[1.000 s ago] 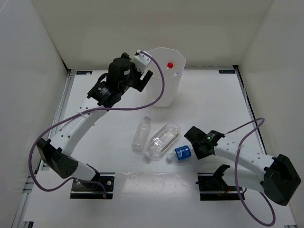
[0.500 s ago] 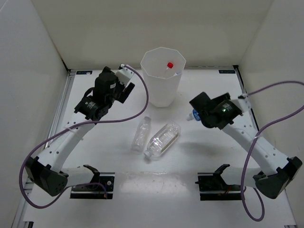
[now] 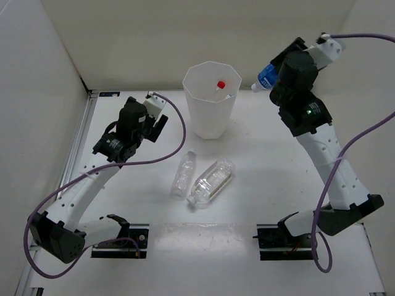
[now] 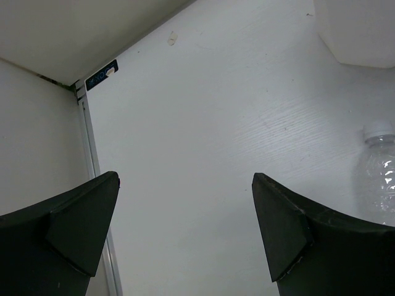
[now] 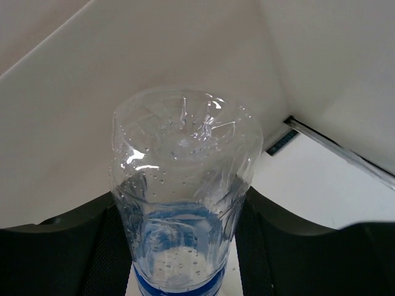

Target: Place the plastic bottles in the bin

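The tall translucent white bin [image 3: 210, 126] stands at the back middle, a red-capped bottle [image 3: 220, 84] inside it. My right gripper [image 3: 275, 75] is raised high to the right of the bin's rim and is shut on the blue-labelled bottle [image 3: 266, 77], whose clear base fills the right wrist view [image 5: 185, 185]. A slim plain bottle [image 3: 184, 174] and a fatter ribbed bottle [image 3: 212, 182] lie side by side on the table in front of the bin. My left gripper [image 3: 158, 126] is open and empty, left of the bin; a bottle's cap end [image 4: 379, 169] shows at its right.
White walls close in the table at the left, back and right. A metal rail [image 4: 95, 179] runs along the table's left edge. Two black arm mounts [image 3: 281, 237] sit at the near edge.
My right gripper has lifted the blue-labelled bottle from the table up and back to beside the bin's rim. My left gripper has drawn back from the bin, left and down.
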`<act>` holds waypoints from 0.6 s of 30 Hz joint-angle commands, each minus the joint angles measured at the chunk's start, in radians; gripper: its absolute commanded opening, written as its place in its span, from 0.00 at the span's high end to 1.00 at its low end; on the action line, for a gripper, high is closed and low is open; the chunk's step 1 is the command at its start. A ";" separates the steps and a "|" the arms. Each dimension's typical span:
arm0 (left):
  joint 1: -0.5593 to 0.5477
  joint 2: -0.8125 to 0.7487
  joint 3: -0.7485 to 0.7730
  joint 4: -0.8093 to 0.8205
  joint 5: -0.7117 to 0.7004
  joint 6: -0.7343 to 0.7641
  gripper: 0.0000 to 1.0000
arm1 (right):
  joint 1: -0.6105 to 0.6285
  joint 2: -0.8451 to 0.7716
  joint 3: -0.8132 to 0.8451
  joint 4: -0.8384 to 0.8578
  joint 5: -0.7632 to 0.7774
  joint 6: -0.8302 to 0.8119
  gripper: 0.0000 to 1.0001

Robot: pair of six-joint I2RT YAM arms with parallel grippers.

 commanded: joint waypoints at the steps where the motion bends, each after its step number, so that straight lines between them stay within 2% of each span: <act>1: 0.011 -0.049 -0.006 -0.011 0.010 -0.016 0.00 | -0.009 0.001 -0.001 0.465 -0.385 -0.382 0.99; 3: 0.025 -0.049 -0.015 -0.020 0.022 -0.016 0.00 | -0.021 0.116 0.137 0.374 -0.488 -0.436 0.99; 4: 0.036 -0.049 -0.015 -0.020 0.031 -0.016 0.00 | -0.021 0.189 0.230 0.324 -0.589 -0.460 0.99; 5: 0.036 -0.049 -0.024 -0.020 0.031 -0.016 0.00 | -0.021 0.218 0.251 0.323 -0.644 -0.523 0.99; 11: 0.056 -0.040 -0.024 -0.020 0.051 -0.036 0.00 | -0.012 0.297 0.187 0.452 -0.881 -0.594 0.99; 15: 0.077 -0.049 -0.035 -0.029 0.060 -0.036 0.00 | -0.012 0.373 0.266 0.305 -1.007 -0.640 0.99; 18: 0.087 -0.049 -0.046 -0.029 0.070 -0.047 0.00 | -0.012 0.382 0.224 0.279 -1.027 -0.649 0.99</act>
